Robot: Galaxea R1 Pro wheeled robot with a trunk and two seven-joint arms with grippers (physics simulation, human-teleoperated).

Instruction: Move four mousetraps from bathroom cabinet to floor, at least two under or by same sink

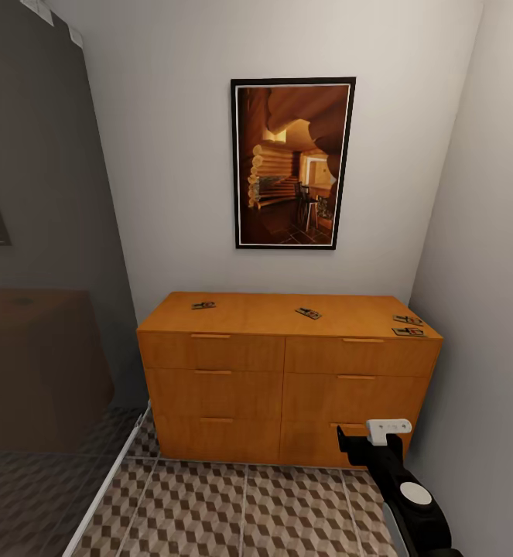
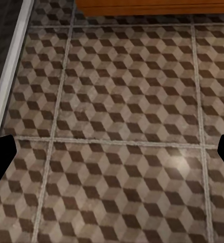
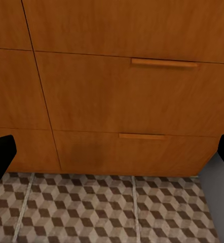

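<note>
Four mousetraps lie on top of the orange-brown cabinet (image 1: 287,371): one at the left (image 1: 203,305), one near the middle (image 1: 308,313), and two close together at the right end (image 1: 408,319) (image 1: 408,332). All drawers are shut. The cube-patterned bathroom floor (image 1: 233,510) stretches in front of it. My right gripper (image 1: 354,447) hangs low before the cabinet's lower right drawers; in the right wrist view it (image 3: 112,157) is open and empty, facing the drawer fronts (image 3: 122,96). My left gripper (image 2: 112,152) is open, empty, and points down at the floor tiles (image 2: 122,101).
A dark glass partition (image 1: 47,271) with a white sill strip (image 1: 105,487) closes off the left side. A framed picture (image 1: 292,162) hangs above the cabinet. The right wall (image 1: 480,309) stands tight against the cabinet's right end and my right arm.
</note>
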